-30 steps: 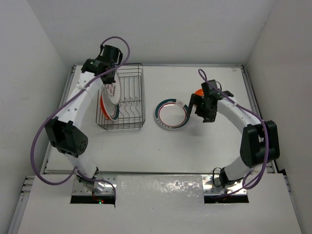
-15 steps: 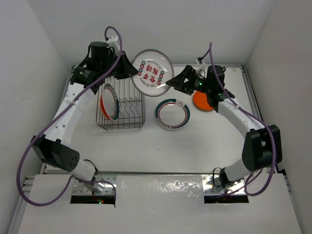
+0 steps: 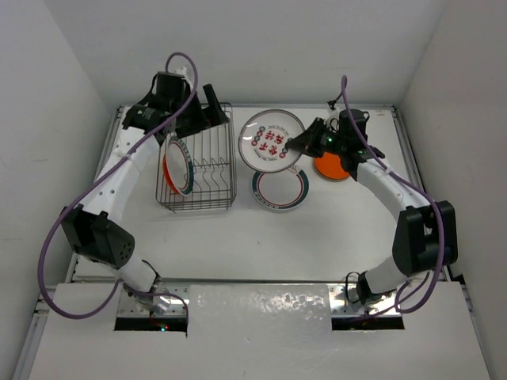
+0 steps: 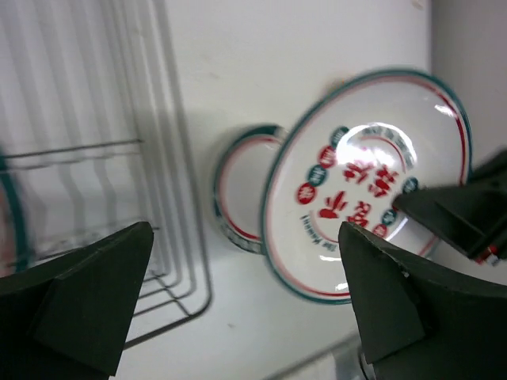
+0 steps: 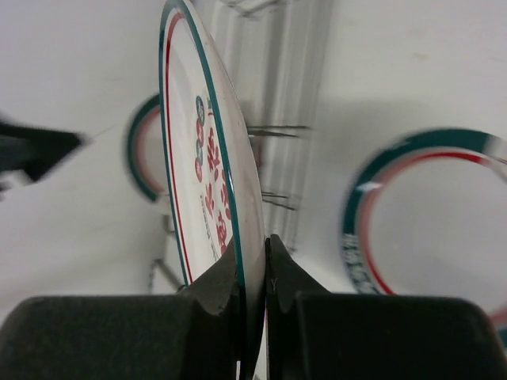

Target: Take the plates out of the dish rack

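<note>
The right hand [image 5: 253,271] is clamped together on the rim of the white plate with red motifs [image 3: 272,141], holding it up in the air between the dish rack [image 3: 207,198] and the orange plate [image 3: 333,168]. In the right wrist view the held plate is seen nearly edge-on, so only a sliver of its pattern shows. The left hand [image 4: 245,237] hangs above the rack's far right corner with its fingers wide apart and nothing between them. Beneath the raised plate, a white plate with a teal-and-red rim [image 3: 279,188] lies flat on the table [image 3: 317,237], its far edge covered by the held one. The orange plate is partly hidden behind the right arm; most of its lower part shows. Inside the rack, at its left end, one upright plate [image 3: 177,164] with a teal and red rim leans among the prongs, partly screened by the left arm, and its face is hard to make out. Both wrist views are blurred.
</note>
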Motion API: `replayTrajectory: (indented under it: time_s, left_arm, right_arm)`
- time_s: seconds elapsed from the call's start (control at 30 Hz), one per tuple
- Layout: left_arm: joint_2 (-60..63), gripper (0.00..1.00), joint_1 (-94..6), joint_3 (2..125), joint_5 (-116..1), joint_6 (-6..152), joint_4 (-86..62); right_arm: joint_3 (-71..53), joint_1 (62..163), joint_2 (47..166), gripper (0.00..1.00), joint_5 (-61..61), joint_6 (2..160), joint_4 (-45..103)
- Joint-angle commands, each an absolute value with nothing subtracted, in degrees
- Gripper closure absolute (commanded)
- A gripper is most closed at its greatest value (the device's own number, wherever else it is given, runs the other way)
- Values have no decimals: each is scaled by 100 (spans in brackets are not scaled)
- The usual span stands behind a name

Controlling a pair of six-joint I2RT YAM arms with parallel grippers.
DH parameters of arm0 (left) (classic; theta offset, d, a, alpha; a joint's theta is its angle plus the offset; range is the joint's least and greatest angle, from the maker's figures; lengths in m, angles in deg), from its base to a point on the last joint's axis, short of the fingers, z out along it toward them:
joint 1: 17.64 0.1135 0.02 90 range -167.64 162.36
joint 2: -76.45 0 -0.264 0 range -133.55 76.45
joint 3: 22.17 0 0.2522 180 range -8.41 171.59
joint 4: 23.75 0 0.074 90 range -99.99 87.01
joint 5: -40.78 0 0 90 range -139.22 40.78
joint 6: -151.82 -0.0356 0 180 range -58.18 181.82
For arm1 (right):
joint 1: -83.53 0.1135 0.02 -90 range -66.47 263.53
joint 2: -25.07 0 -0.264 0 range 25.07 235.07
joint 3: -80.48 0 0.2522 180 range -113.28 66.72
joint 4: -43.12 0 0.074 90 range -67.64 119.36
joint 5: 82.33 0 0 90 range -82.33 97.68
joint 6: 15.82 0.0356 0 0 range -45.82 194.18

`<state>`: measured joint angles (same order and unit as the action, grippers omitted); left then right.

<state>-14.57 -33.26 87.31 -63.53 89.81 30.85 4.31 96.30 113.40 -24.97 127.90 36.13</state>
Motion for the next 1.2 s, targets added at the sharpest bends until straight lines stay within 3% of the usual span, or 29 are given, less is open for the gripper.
replayTrajectory:
  time_s: [0.0, 0.13, 0.47, 0.6, 0.63, 0.73, 0.77, 1.17]
  left_arm:
    - [-1215, 0, -3302, 9529, -3793, 8634, 4429]
    - [-977, 0, -3302, 9644, -2044, 8275, 4959]
    - [-828, 0, -3284, 8828, -1741, 8063, 5110]
    - [-766, 0, -3240, 8564, -1925, 7931, 4917]
    - [-749, 0, -3206, 8450, -1960, 7896, 4881]
    - [-783, 1, -3144, 8247, -2022, 7861, 4740]
    - [-810, 2, -3135, 8203, -2031, 7860, 4688]
    - [-1460, 20, -3047, 7913, -2180, 7860, 4240]
  right_arm:
    - [441, 9373, 11190, 100, -1773, 12052, 2351]
    - [650, 9329, 11331, 100, -1579, 11409, 1987]
    - [687, 9320, 12289, 95, -1729, 10539, 1723]
    - [626, 9346, 12552, 78, -1693, 10258, 1452]
    - [564, 9363, 12596, 57, -1676, 10057, 1364]
    - [240, 9451, 12737, 10, -1483, 9862, 916]
    - [108, 9469, 12772, 2, -1361, 9757, 523]
    - [-376, 9627, 12658, 1, -1027, 9835, -287]
